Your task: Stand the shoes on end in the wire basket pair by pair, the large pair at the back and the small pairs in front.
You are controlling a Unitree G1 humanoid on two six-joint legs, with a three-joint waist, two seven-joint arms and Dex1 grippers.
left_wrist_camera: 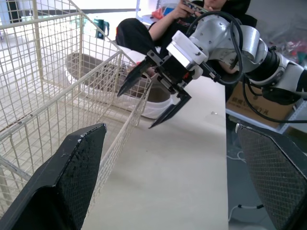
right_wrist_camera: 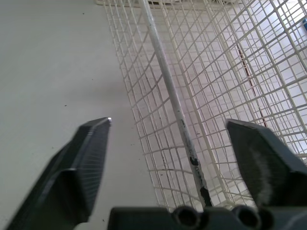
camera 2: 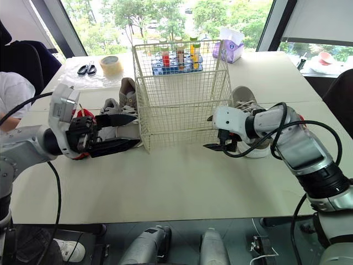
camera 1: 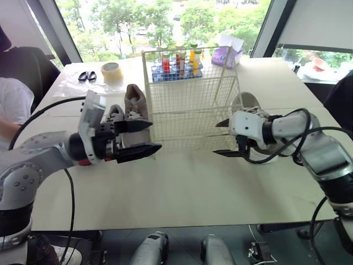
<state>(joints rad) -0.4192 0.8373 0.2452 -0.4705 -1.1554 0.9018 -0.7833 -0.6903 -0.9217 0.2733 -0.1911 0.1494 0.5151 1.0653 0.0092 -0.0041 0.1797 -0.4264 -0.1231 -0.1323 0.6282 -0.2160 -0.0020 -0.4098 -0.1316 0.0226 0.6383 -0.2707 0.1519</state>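
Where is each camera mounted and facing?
Eye views: on the head, facing forward and down at the cream wire basket on the white table; left gripper and right gripper show.
Left wrist view: on the left wrist, along its open fingers, past the basket toward the right gripper.
Right wrist view: on the right wrist, along its open fingers, at the basket's corner.
Shared: the basket.

Looked like an office or lab: had white tables [camera 1: 182, 193] pushed together by tall windows [camera 1: 138, 25] onto trees [camera 1: 110, 14], with tape [camera 1: 111, 72], scissors [camera 1: 86, 76] and tissues [camera 1: 227, 55] lying about, and a person [camera 1: 14, 105] seated alongside.
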